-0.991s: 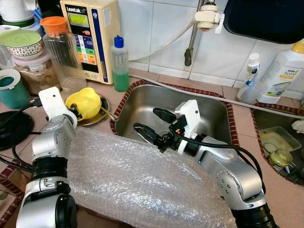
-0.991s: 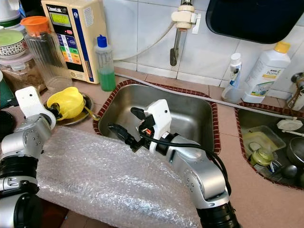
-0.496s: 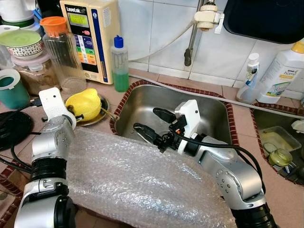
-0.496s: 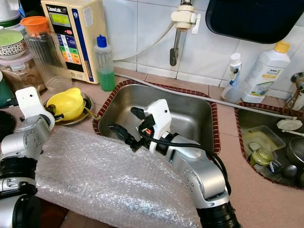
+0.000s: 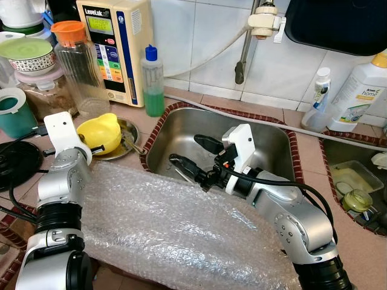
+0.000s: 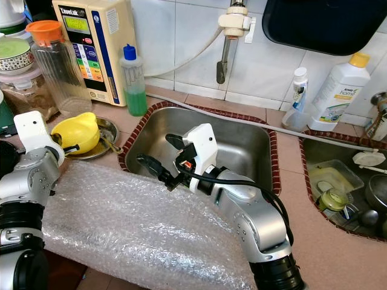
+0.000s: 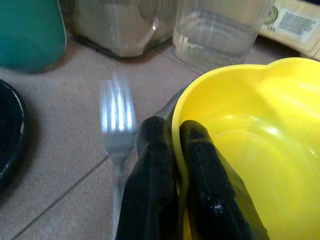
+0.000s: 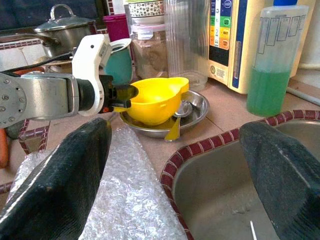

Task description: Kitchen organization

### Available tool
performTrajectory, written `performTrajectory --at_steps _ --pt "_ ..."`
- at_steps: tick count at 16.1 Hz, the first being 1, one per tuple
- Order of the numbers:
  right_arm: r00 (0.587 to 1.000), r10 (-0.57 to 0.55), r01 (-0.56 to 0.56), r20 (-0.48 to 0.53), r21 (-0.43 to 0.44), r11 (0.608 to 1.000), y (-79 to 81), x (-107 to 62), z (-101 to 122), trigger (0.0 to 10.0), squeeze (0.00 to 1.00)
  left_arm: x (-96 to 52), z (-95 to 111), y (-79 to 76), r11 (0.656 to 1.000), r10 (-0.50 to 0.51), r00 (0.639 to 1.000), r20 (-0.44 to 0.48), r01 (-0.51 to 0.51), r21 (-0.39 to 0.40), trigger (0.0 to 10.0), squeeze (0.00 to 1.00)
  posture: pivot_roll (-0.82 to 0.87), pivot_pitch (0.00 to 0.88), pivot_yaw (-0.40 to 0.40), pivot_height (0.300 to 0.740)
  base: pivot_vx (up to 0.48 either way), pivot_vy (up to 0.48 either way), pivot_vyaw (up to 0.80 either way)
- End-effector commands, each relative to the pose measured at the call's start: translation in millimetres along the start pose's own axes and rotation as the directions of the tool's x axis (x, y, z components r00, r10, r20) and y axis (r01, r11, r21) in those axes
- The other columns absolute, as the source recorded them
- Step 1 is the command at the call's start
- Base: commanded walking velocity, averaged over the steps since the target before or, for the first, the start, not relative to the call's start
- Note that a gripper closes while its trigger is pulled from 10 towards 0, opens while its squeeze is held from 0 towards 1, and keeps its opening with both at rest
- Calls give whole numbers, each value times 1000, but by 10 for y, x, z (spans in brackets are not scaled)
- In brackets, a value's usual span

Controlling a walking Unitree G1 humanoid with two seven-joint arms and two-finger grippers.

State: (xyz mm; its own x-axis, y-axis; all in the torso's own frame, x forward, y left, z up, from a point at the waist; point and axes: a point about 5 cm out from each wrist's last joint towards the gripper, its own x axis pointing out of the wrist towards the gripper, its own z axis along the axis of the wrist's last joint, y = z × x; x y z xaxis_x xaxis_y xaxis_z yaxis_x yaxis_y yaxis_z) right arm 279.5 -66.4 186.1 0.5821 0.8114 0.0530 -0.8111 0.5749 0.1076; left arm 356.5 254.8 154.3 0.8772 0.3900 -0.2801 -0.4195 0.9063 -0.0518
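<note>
Head stereo pair down over sink (image 5: pixel 181 130); wrist cameras close (shared yellow bowl (image 8: pixel 157 97)).

The yellow bowl (image 7: pixel 250 135) is glossy smooth plastic, resting on a shiny metal dish (image 8: pixel 192 107). The sink (image 5: pixel 266 142) is brushed steel. Clear bubble wrap (image 5: pixel 169 229) looks bumpy and shiny over the matt tiled surface (image 5: pixel 314 187).

Green soap bottle (image 5: pixel 153 83) by the sink (image 5: pixel 275 142); water purifier (image 5: pixel 115 45) behind; detergent jug (image 5: pixel 361 90) far right; bubble wrap (image 5: pixel 169 229) in front.
</note>
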Motion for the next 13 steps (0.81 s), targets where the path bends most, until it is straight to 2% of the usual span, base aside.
performTrajectory --at_steps 1,5,9,11,12,13 --pt "1000 -15 15 2 4 1000 -40 -12 19 10000 0 -12 87 18 1000 10 999 44 -10 10 0 0 108 0 -30 740 0 0 0" --pt "1000 -17 17 1 4 1000 -38 -9 17 10000 0 -16 44 -20 1000 -10 1000 28 10 -8 0 0 105 0 -28 740 0 0 0" --pt "999 -37 36 15 8 999 -53 -5 27 10000 0 -75 211 -204 991 -107 980 168 118 -58 0 0 105 0 -28 740 0 0 0" --pt "998 -46 45 35 23 999 -67 14 61 10000 0 -162 333 -337 983 -183 943 278 183 27 0 0 104 0 -28 740 0 0 0" --pt "997 -64 62 51 41 997 -91 24 87 10000 0 -218 402 -427 972 -232 914 333 208 106 0 0 105 0 -28 740 0 0 0" --pt "995 -82 79 64 54 995 -112 30 105 10000 0 -254 430 -487 963 -265 895 359 226 147 0 0 105 0 -28 740 0 0 0"
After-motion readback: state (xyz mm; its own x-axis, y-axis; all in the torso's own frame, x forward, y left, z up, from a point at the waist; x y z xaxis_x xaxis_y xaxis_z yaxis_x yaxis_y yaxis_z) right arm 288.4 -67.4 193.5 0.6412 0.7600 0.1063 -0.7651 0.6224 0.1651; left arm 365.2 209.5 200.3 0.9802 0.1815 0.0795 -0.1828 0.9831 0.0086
